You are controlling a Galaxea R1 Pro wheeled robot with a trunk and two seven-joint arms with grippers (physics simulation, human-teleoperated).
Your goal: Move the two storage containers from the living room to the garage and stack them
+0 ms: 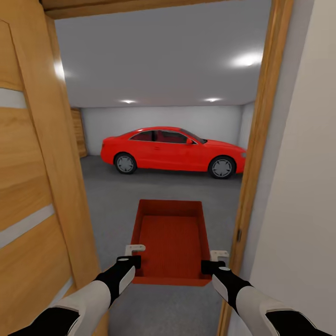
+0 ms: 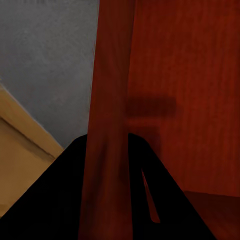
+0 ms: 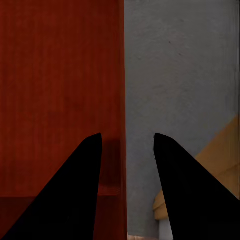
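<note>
Left claw [image 1: 135, 255] grips the near left wall of the storage container [image 1: 170, 233], and in its wrist view we see that thin wall [image 2: 107, 125] running between the dark fingers [image 2: 60, 200], which are closed on it. Our right claw [image 1: 213, 261] sits at the near right corner of the same bin; in its wrist view the two fingers [image 3: 75, 190] stand moderately apart with the container's right wall [image 3: 121, 100] between them, and we cannot tell whether they actually press on it. We carry the orange-red container in the air ahead of us, level, its long side pointing forward, and it holds nothing: the ribbed bottom is bare in the head view and in both wrist views. From the head camera we look through a wood-framed doorway, with a wooden door [image 1: 32, 186] open at the left and a pale wall [image 1: 298, 186] at the right, into the garage, where a red car [image 1: 173, 151] is parked across the far side on the grey floor [image 1: 112, 196] and wooden slats [image 1: 79, 133] show in the far left corner. The wrist views show the speckled grey floor [image 3: 180, 75] directly beneath the bin and a strip of the wooden frame [image 2: 25, 145] close beside each arm.
</note>
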